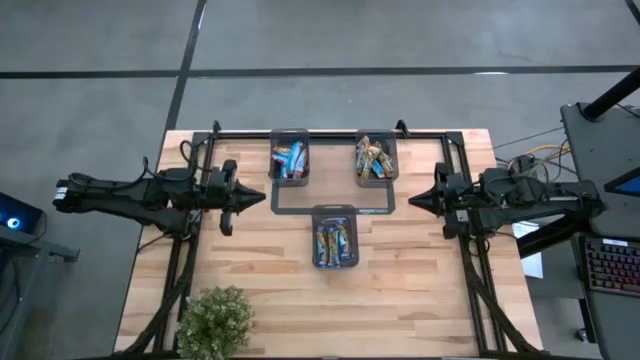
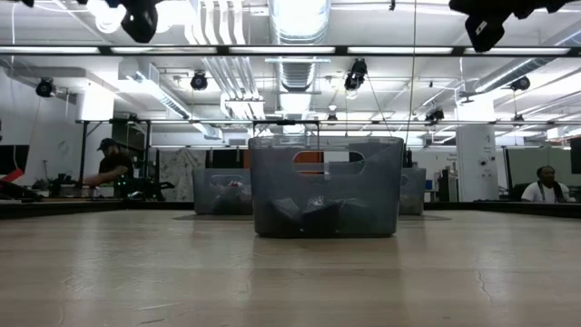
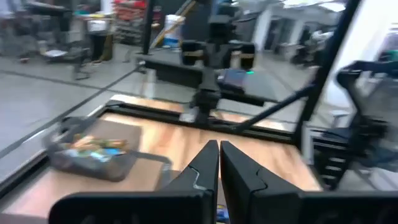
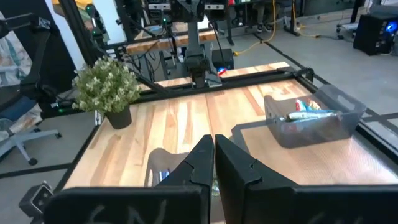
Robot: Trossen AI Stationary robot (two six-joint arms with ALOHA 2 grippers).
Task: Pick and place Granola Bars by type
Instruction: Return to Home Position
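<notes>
Granola bars lie in three dark grey bins. The far-left bin [image 1: 290,158] holds light-blue and red ones, the far-right bin [image 1: 376,158] brownish ones, and the near middle bin [image 1: 335,238] dark-blue and golden-brown ones. My left gripper [image 1: 258,196] hovers left of the bins, fingers shut and empty [image 3: 219,152]. My right gripper [image 1: 415,200] hovers right of them, also shut and empty [image 4: 213,146]. The right wrist view shows the bin of blue and red bars [image 4: 314,118]. The left wrist view shows a far bin with bars [image 3: 93,152].
A potted plant [image 1: 213,320] stands at the near left edge and also shows in the right wrist view [image 4: 109,87]. A black frame rail [image 1: 330,133] runs along the table's far edge. In the low view the middle bin [image 2: 327,186] stands in front, and people sit in the room behind.
</notes>
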